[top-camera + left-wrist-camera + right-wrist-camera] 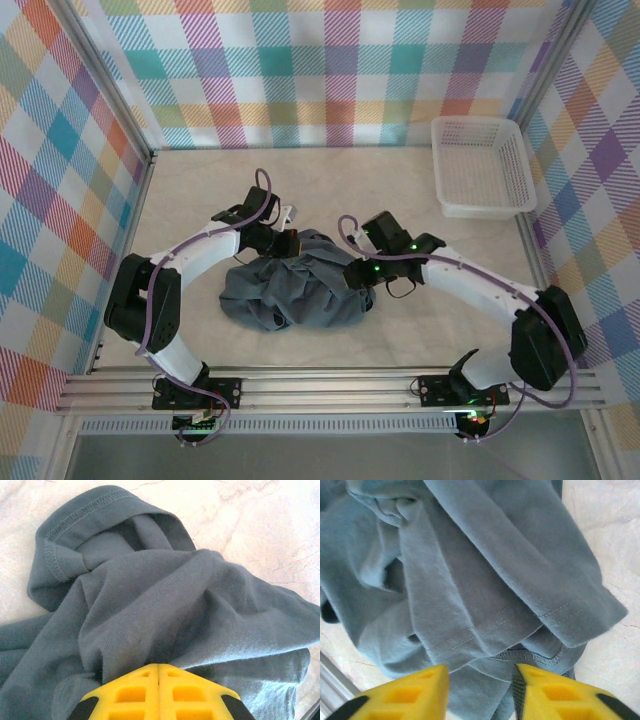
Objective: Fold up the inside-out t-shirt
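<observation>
L gripper (158,670): jaws pressed together, pinching a ridge of the inside-out t-shirt (295,285) — the rest is bunched just ahead of them. R gripper (480,674): jaws parted, hem folds lying in the gap & beyond, nothing clamped. Risk: closing R here prob. grabs several layers — shirt ends up wadded, not flat.
</observation>
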`<state>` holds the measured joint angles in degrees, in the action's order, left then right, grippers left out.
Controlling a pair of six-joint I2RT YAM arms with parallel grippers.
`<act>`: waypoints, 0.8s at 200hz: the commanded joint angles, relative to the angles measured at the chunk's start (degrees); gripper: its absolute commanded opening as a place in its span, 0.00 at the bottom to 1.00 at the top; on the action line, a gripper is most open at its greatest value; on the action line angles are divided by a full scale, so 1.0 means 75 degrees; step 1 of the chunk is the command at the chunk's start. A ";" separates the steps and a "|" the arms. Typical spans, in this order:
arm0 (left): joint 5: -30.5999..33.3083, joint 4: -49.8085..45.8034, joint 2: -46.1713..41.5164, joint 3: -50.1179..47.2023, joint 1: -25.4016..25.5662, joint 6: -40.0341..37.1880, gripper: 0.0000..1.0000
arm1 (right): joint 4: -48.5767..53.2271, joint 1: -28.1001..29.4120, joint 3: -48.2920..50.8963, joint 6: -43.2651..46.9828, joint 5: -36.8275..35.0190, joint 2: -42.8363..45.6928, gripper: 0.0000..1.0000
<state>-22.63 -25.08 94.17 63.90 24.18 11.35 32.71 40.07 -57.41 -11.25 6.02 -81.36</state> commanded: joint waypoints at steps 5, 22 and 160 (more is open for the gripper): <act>-0.0129 0.0045 -0.0151 -0.0073 -0.0061 -0.0003 0.03 | 0.0559 0.0184 -0.0537 0.0803 -0.0529 -0.0505 0.48; -0.0106 0.0039 -0.0155 -0.0094 -0.0061 -0.0002 0.03 | 0.0545 0.0263 -0.0709 0.0921 -0.0517 -0.0786 0.48; -0.0145 0.0123 -0.0076 -0.0140 -0.0065 0.0022 0.03 | 0.0605 0.0657 -0.0901 0.0716 0.0068 -0.1480 0.19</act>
<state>-22.92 -25.06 94.17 63.88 24.18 11.35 35.94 44.47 -63.51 -5.41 5.52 -92.20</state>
